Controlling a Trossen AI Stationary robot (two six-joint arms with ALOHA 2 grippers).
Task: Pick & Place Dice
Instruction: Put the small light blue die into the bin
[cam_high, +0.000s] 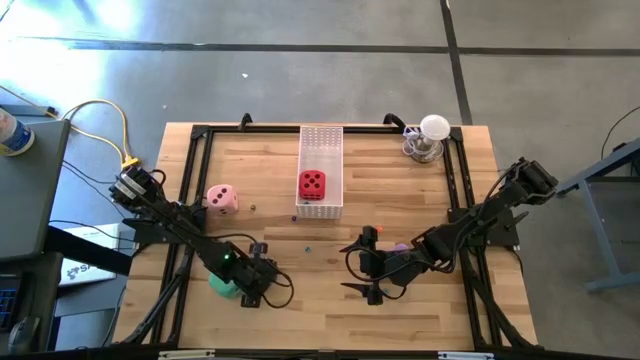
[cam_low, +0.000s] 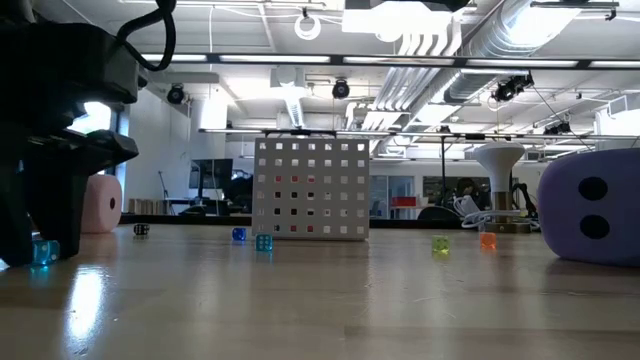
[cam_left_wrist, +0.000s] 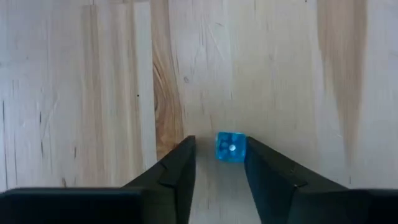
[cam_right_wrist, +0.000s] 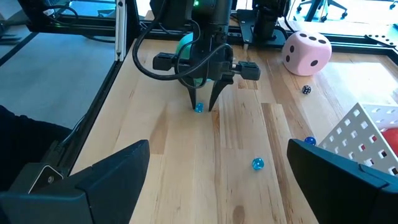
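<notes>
Pale wooden planks make up the table (cam_high: 330, 300), framed in black rail, with a white perforated tray (cam_high: 321, 140) at the far middle already holding the red die (cam_high: 312, 184). The pink die (cam_high: 221, 199) sits at the far left; the green die (cam_high: 224, 284) is mostly covered by the left arm, and the purple die (cam_low: 590, 207) lies half hidden under the right arm. The left gripper (cam_left_wrist: 219, 163) is down at the near left, its fingers parted and straddling a tiny blue translucent die (cam_left_wrist: 230, 147), not yet clamped. The step in hand looks like a grasp; next the fingers must close squarely on so small a cube. The right gripper (cam_high: 366, 262) hovers spread wide and empty at the near middle. Other small dice, blue (cam_right_wrist: 257, 164) among them, dot the boards, though their pips are probably too small to read.
</notes>
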